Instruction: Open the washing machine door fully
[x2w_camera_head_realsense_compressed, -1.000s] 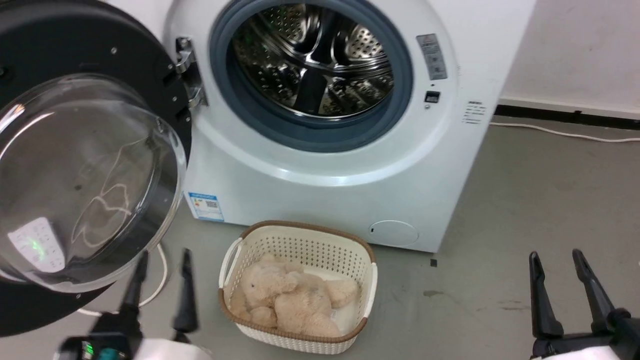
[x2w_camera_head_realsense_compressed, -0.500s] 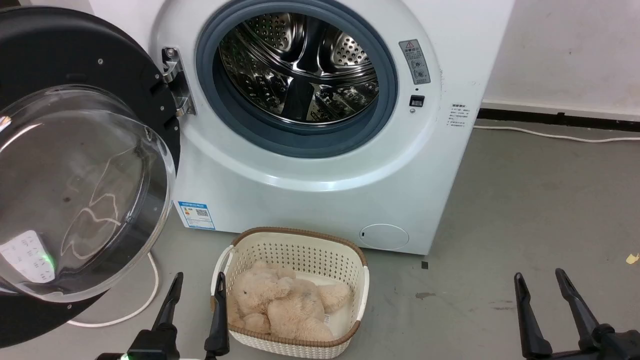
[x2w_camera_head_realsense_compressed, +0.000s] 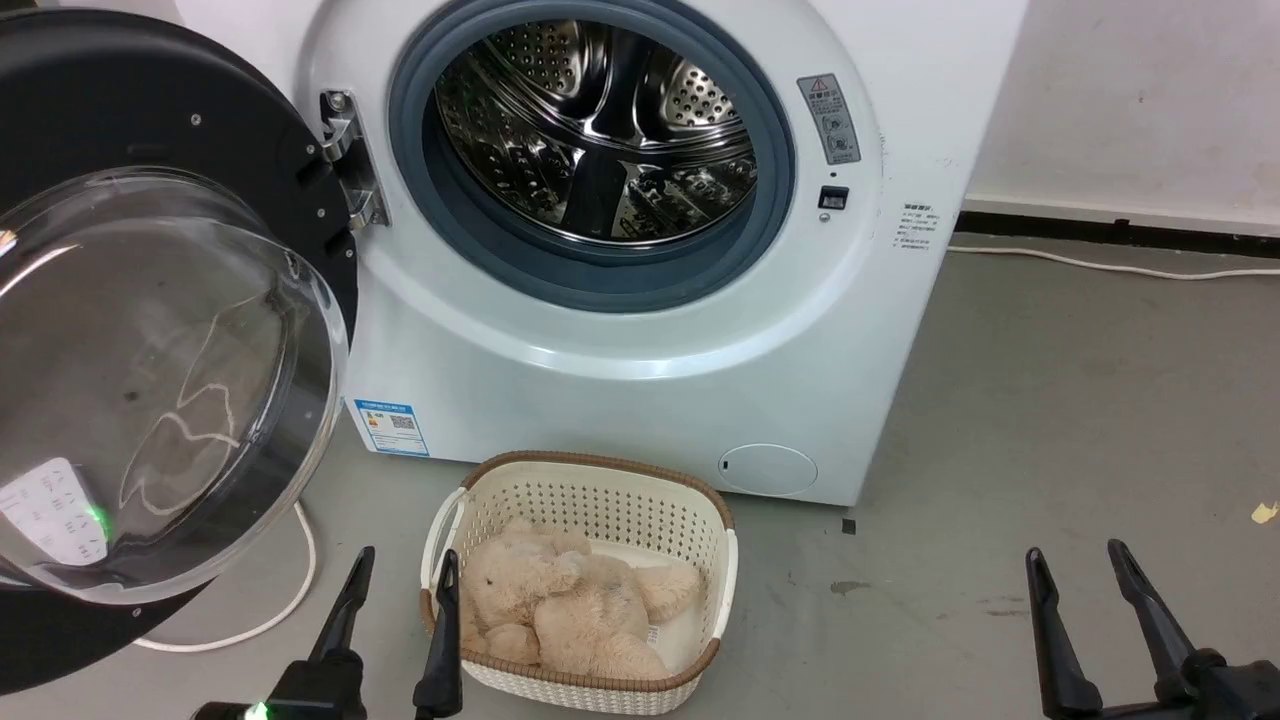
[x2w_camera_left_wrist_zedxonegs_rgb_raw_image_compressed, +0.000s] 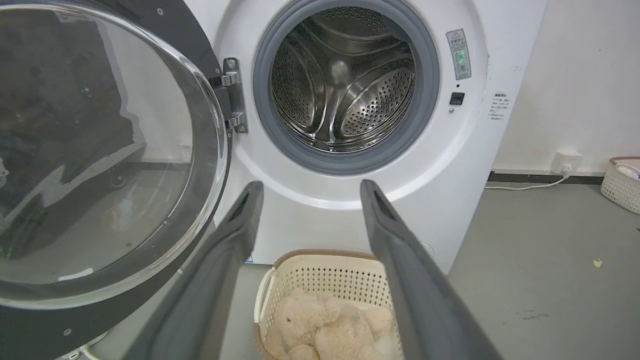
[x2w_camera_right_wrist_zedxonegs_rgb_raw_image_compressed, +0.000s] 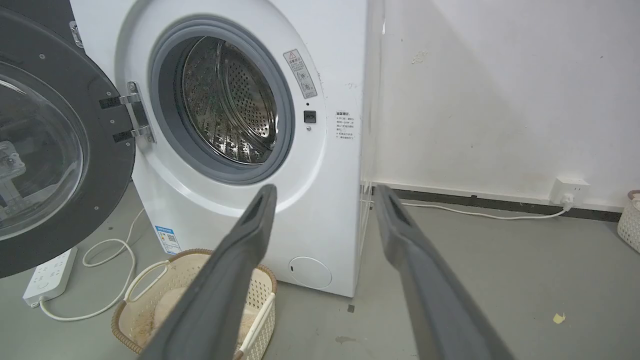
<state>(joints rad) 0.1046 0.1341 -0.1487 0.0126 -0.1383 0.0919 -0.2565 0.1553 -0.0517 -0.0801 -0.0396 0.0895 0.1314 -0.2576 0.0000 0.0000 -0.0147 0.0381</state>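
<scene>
the washing machine door (x2w_camera_head_realsense_compressed: 165, 330) runs off the left edge of the head frame. print on the blue label (x2w_camera_head_realsense_compressed: 391, 427) is too small to read. a pale basket (x2w_camera_left_wrist_zedxonegs_rgb_raw_image_compressed: 621, 183) is cut by the left wrist frame's right edge.

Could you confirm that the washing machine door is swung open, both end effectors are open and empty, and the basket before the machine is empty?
Not quite: the basket holds a beige plush toy, as the head view shows. The rest stands: the washing machine door is swung open, and the left end effector and right end effector are open and empty.
</scene>
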